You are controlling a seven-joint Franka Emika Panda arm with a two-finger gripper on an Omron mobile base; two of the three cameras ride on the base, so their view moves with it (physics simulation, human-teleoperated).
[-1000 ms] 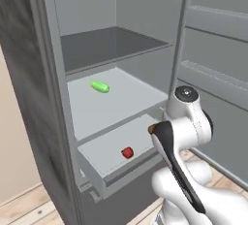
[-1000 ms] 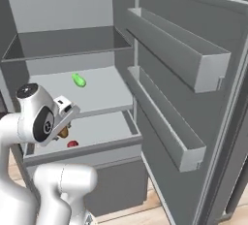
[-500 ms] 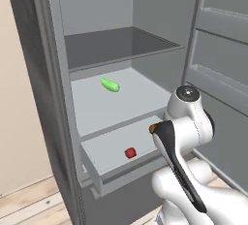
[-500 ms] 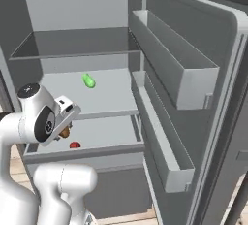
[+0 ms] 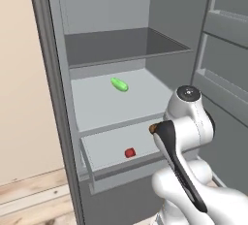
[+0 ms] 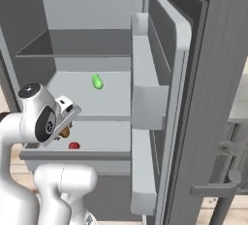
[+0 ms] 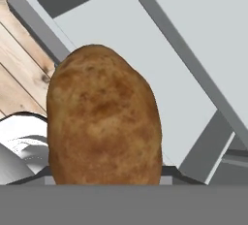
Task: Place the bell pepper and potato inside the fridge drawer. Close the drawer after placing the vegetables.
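Holding the potato [image 7: 104,117] clamped in my gripper [image 6: 64,131] above the open fridge drawer [image 5: 92,170], w/ the bell pepper [image 5: 130,152] already inside, so it can drop in beside it.

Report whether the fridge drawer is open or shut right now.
Open. The fridge drawer juts out past the shelf above it, and the bell pepper lies on its exposed floor.

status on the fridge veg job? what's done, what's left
Done: the bell pepper lies in the open fridge drawer. In hand: the gripper is shut on the potato, held just above the drawer by the hand view. Left: drop the potato in, then push the drawer shut. The green vegetable on the shelf above isn't part of this.
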